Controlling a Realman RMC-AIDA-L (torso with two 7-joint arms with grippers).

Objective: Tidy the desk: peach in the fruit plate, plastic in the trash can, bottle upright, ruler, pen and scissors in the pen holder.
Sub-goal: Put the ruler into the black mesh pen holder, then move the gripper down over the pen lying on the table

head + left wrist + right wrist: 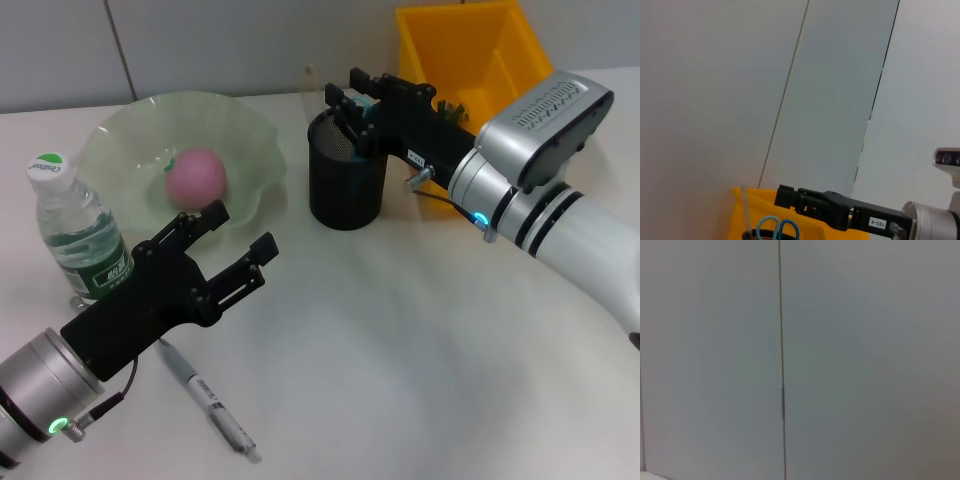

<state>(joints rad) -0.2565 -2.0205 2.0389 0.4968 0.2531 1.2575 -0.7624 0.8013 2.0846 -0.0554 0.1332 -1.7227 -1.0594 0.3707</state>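
Overhead, the white desk fills most of the head view, with the yellow trash can at the upper right edge. At the upper left sits the pale green fruit plate, and the pink peach lies inside it. A black mesh pen holder stands at upper centre, just left of the trash can. The water bottle stands upright at the left edge, beside the plate.

The right gripper hangs over the holder's rim, its jaws close together above a blue-handled item; they do not clamp it. The left gripper hovers at lower left, spread wide and holding nothing, just in front of the plate. A pen lies on the desk at the bottom, under the left arm.

The left wrist view also shows the blue scissors handles standing out of the holder, with a thin clear ruler beside them. The right wrist view shows only a grey wall.
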